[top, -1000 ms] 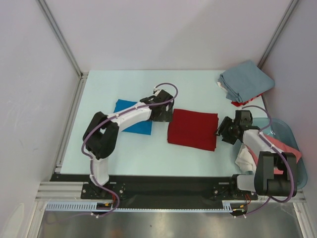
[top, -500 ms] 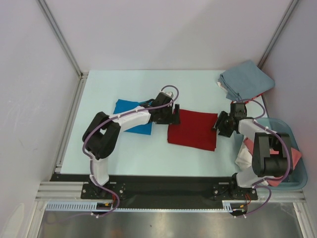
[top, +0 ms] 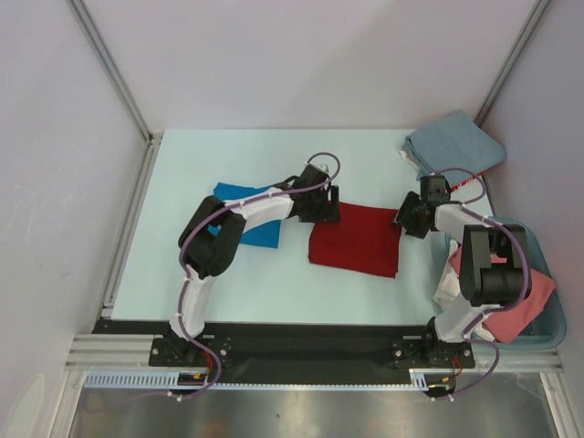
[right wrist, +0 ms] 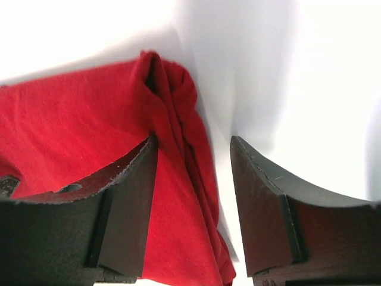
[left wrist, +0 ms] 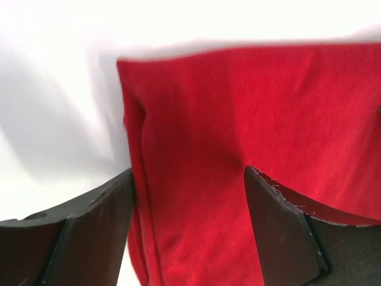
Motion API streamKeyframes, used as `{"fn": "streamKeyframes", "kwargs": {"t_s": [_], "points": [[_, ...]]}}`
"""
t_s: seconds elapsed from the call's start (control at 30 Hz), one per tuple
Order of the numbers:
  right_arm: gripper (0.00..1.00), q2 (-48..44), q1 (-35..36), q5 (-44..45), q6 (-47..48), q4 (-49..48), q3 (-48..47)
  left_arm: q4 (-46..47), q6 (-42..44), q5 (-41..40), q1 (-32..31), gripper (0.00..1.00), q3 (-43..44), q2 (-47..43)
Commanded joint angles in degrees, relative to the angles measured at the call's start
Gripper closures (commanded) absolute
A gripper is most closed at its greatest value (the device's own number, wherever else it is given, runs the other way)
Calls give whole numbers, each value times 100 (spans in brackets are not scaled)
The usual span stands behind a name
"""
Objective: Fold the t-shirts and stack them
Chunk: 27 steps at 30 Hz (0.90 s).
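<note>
Top view first: the crimson red cotton t-shirt (top: 356, 242) lies folded into a flat rectangle in the middle of the pale table (top: 237, 292). Both arms reach in at its far corners, left gripper (top: 324, 210) on one side and right gripper (top: 408, 219) on the other. A bright blue cotton t-shirt (top: 258, 235) sits folded just left of it, partly under the left arm. In the far right corner a folded grey-blue t-shirt (top: 453, 149) tops a small pile, with a bit of red peeking out beneath. The see-through blue plastic tub (top: 538, 251) holds a crumpled salmon-pink t-shirt (top: 525, 297) and a white t-shirt (top: 445, 290).

Left wrist: jaws apart, straddling the red shirt's side edge near the corner, cloth between them but nothing pinched yet.

Right wrist: same deal, jaws apart on either side of the bunched edge fold, not clamped.

My read is we're about halfway. Red and blue look folded but aren't stacked, and pink and white haven't been folded at all.
</note>
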<state>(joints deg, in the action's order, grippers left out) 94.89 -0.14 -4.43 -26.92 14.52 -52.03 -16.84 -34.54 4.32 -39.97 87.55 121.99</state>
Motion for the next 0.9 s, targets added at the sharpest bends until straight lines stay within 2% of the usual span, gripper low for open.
{"fn": "streamKeyframes", "kwargs": {"t_s": [0.0, 0.27, 0.4, 0.43, 0.53, 0.57, 0.6, 0.63, 0.67, 0.87], "points": [[45, 222, 145, 320, 108, 138, -167, -425, 1, -71, 41, 26, 359, 334], [48, 415, 278, 276, 73, 33, -176, -372, -96, -220, 6, 43, 69, 281], [59, 574, 374, 346, 46, 7, -325, -451, -61, -405, 6, 50, 280, 482], [62, 626, 383, 337, 37, 7, -360, -513, -44, -414, 6, 59, 367, 622], [78, 794, 444, 249, 11, -11, -492, -522, -26, -388, -2, 72, 727, 913], [80, 820, 462, 258, -6, 15, -544, -470, -17, -344, -11, 81, 763, 957], [85, 864, 497, 293, -41, 76, -589, -434, -17, -326, -20, 96, 790, 984], [91, 864, 524, 302, -33, 77, -650, -417, -43, -335, -20, 100, 799, 967], [100, 830, 550, 302, -24, 77, -659, -338, -52, -370, -37, 100, 764, 932], [100, 13, 1024, 855, 46, -55, -467, -241, 71, -1221, -160, 100, 343, 12]]}}
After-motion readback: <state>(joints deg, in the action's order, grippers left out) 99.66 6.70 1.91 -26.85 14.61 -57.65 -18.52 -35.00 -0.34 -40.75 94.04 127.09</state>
